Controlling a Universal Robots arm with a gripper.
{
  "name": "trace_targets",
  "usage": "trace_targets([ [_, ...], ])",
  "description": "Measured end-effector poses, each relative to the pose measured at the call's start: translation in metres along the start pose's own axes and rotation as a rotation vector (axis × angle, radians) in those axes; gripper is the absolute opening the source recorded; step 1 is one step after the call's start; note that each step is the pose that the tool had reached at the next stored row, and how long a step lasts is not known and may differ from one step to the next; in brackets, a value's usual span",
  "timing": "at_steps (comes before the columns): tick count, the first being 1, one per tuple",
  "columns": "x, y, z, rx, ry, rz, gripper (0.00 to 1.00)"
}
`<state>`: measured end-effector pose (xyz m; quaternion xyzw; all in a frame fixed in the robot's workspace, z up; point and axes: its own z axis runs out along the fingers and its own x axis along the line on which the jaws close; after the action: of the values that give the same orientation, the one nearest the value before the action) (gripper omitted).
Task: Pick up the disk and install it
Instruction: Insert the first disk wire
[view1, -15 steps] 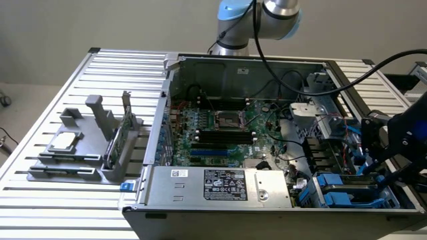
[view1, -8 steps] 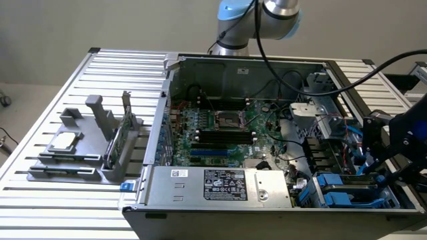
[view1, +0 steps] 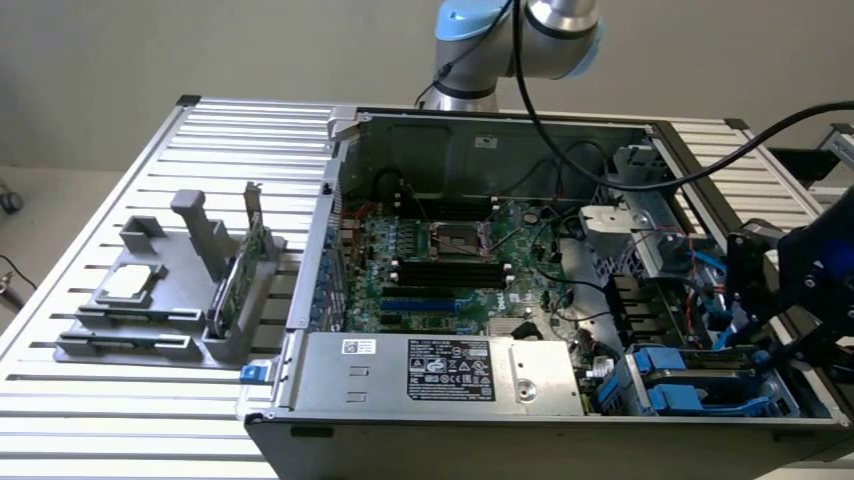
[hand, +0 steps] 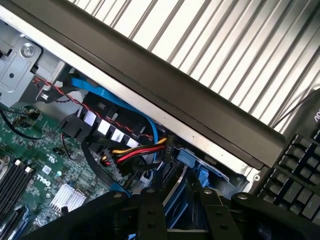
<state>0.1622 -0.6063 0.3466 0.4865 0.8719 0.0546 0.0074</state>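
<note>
My gripper (hand: 181, 217) looks clenched on the disk (hand: 175, 192), held edge-on over the blue drive bay (view1: 681, 385). Best keep it square to the bay and clear of the cables (hand: 132, 152).

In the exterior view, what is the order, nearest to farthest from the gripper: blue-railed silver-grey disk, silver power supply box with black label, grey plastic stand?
From the gripper:
1. Blue-railed disk, just beside it, exterior view's right.
2. Silver power supply box, case front.
3. Grey plastic stand, exterior view's far left.
</note>
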Motion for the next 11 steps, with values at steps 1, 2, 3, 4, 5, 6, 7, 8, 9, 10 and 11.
trace_targets([
  [1,0.0009,0.0007,0.0002,0.0000,-0.0003,0.002,0.33],
  [2,0.0020,0.0014,0.0005,-0.0001,-0.0004,0.003,0.33],
  [3,0.0032,0.0021,0.0007,-0.0002,-0.0005,0.004,0.33],
  [4,0.0043,0.0028,0.0010,-0.0002,-0.0005,0.005,0.33],
  [5,0.0050,0.0036,0.0013,-0.0003,-0.0007,0.007,0.33],
  [6,0.0051,0.0044,0.0017,-0.0004,-0.0008,0.009,0.33],
  [7,0.0049,0.0053,0.0021,-0.0007,-0.0009,0.012,0.33],
  [8,0.0046,0.0063,0.0026,-0.0009,-0.0011,0.016,0.33],
  [9,0.0043,0.0073,0.0031,-0.0012,-0.0012,0.018,0.33],
  [10,0.0041,0.0085,0.0039,-0.0015,-0.0010,0.020,0.33],
  [11,0.0042,0.0095,0.0046,-0.0018,-0.0006,0.022,0.33],
])
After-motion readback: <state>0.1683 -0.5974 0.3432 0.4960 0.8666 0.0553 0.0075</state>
